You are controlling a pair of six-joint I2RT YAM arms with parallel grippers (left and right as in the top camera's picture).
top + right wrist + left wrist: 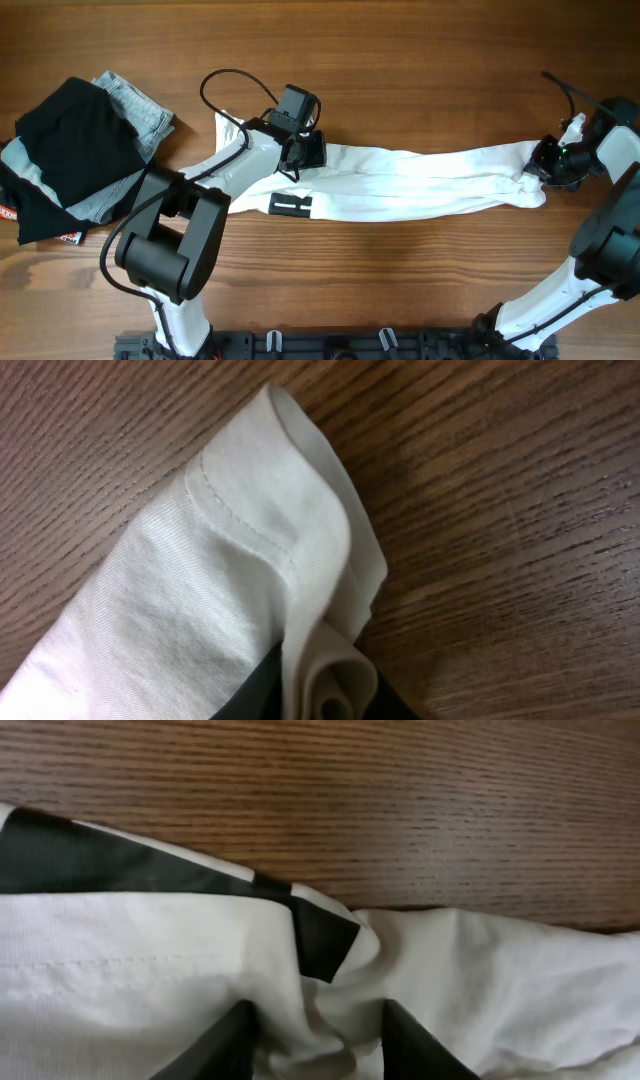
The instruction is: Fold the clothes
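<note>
White garment [420,185] stretched across table [400,60], left claw [305,150] closing over one end, right claw [548,165] at the other

A white garment [420,185] stretches in a long band across the middle of the table [420,50], barring passage between the near and far halves. Bare wood lies open along the whole far side and in the near centre between the two arms. At left, a pile of dark and grey clothes [75,150] takes up the edge; the left arm [200,215] slants just beside it, its cable [215,80] looping above. The right arm [610,240] blocks the right edge.
</note>
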